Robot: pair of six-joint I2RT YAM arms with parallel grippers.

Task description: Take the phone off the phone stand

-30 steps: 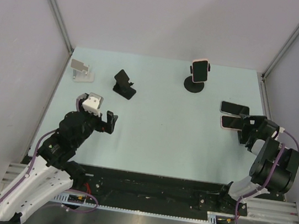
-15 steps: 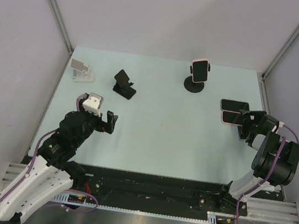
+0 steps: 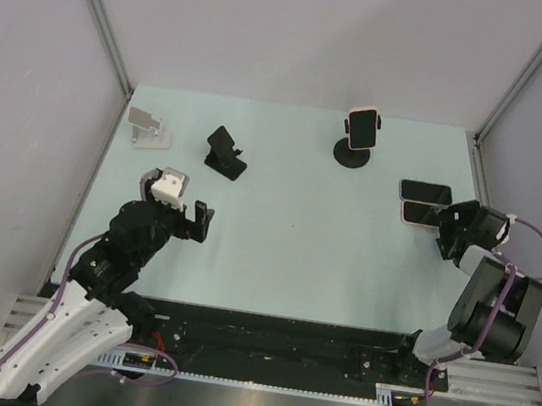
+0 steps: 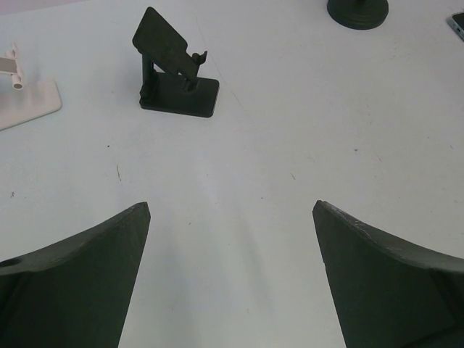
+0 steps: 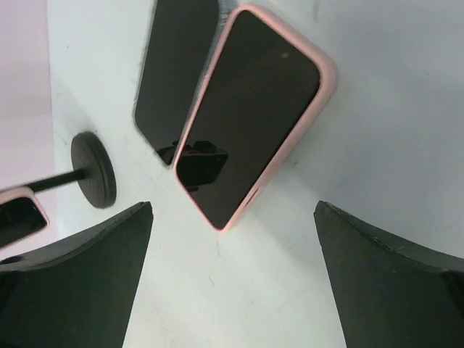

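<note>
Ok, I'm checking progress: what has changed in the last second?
The right claw stayed close to the pink phone, which lies flat beside the dark phone. The left claw, white stand, black stand and the phone on the round stand stayed put.

Phone [image 3: 363,127] on phone stand [image 3: 352,155], desk's [image 3: 287,236] far side. Second stand [image 3: 225,151] to its left, third stand [image 3: 146,128] beyond. Right edge: far flat phone [image 3: 425,191] just behind near flat phone [image 3: 418,214].

- Open desk [image 3: 288,226] spreads between both arms.
- Black stand [image 3: 226,152], white stand [image 3: 146,128] crowd far left.
- Pink-cased phone [image 5: 250,116], black phone [image 5: 174,65] lie just beyond the right fingers [image 5: 72,283].
</note>
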